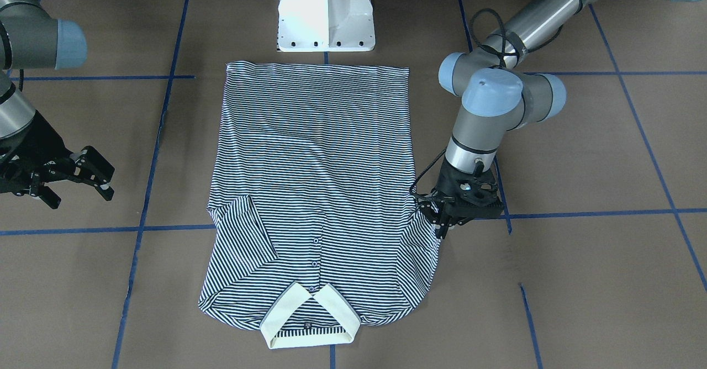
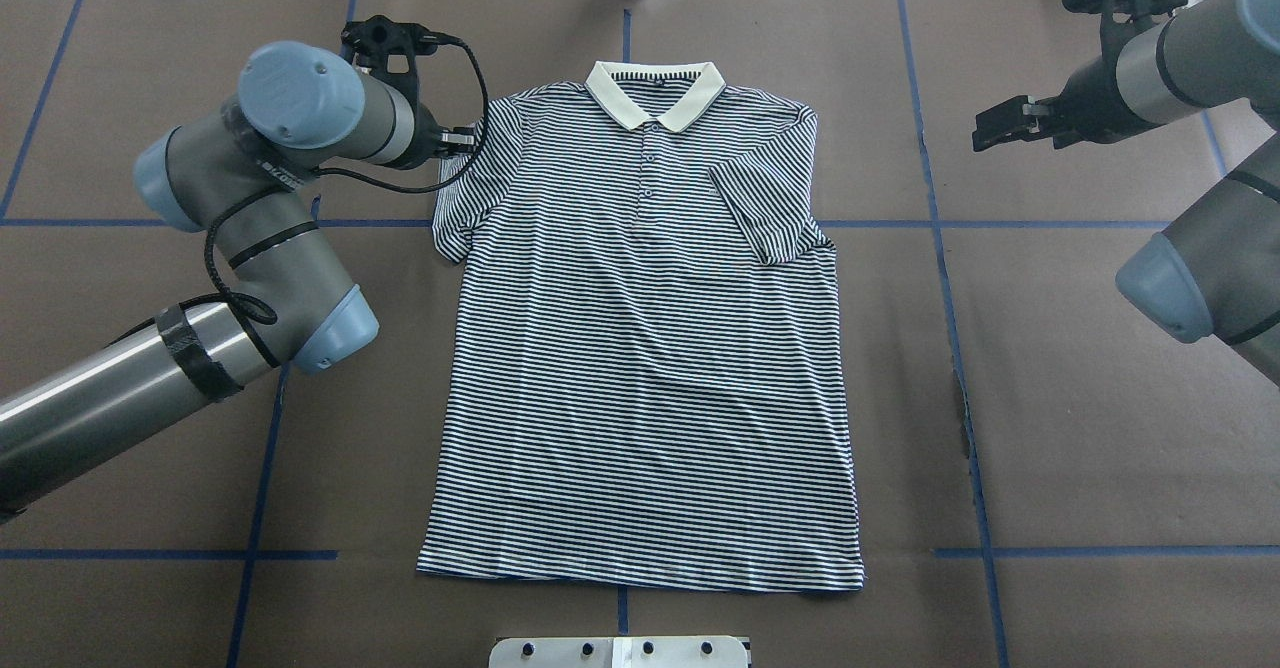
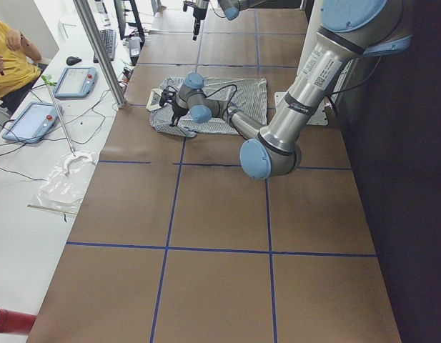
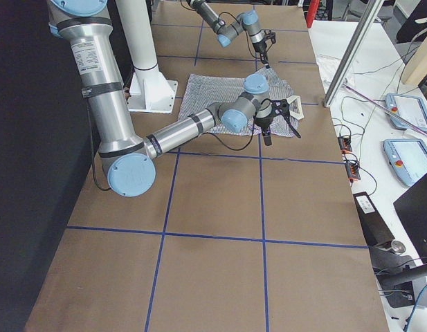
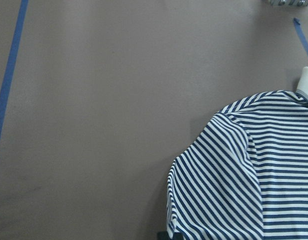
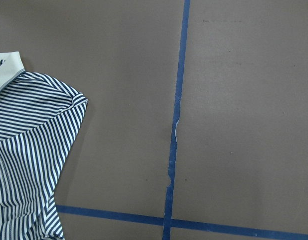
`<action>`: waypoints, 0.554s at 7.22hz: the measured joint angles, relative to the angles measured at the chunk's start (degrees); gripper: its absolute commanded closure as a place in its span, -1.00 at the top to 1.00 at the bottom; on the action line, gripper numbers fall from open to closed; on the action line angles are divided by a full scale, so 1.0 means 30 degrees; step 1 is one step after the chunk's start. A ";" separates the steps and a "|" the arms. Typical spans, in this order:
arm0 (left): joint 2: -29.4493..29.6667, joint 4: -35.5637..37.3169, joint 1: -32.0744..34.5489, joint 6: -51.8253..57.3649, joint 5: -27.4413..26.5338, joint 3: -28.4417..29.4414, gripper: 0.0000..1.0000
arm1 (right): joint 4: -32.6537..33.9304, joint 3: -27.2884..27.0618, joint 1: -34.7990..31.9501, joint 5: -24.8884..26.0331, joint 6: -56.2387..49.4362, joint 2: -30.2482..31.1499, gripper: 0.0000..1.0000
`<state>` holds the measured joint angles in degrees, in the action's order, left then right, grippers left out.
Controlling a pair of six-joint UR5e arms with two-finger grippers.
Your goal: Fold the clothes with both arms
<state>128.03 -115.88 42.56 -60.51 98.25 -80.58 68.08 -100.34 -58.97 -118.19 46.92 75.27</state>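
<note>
The polo shirt is laid flat and face up in the middle of the counter, with the cream collar on the far side from the robot and the hem nearest its base. The sleeve on the robot's right is seen folded inward over the chest, while the sleeve on the robot's left is spread out to the side. The left end effector is placed right at the outer edge of that open sleeve; the cloth is pinched between the fingers. The right end effector is held well apart from the shirt, with nothing in it and its fingers spread. The garment is judged to be light, thin knit: soft, limp and without any stiffness, so it is expected to drape and sag wherever it is lifted, and to drag and wrinkle if it is pulled across the brown surface. A hold is best taken on doubled or stitched parts, such as the sleeve hem, the shoulder seam or the bottom corners, where both layers can be pinched together. The collar, being firmer, is better left flat as a reference edge.
</note>
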 measured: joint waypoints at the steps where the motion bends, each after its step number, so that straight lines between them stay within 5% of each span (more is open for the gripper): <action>1: 0.1232 0.1468 -0.0304 -0.0798 -0.0038 0.0380 -1.00 | 0.0001 -0.0001 0.0000 0.0013 0.0026 -0.0006 1.00; 3: 0.3942 0.2474 -0.0989 -0.2395 -0.0479 0.2853 -1.00 | -0.0015 -0.0011 0.0001 0.0021 0.0084 -0.0010 1.00; 4: 0.4840 0.2565 -0.1275 -0.2971 -0.0651 0.3817 0.64 | -0.0017 -0.0011 0.0000 0.0022 0.0105 -0.0011 1.00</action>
<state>142.55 -108.19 38.73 -69.42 96.29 -69.13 68.03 -100.37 -58.97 -118.13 47.24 75.23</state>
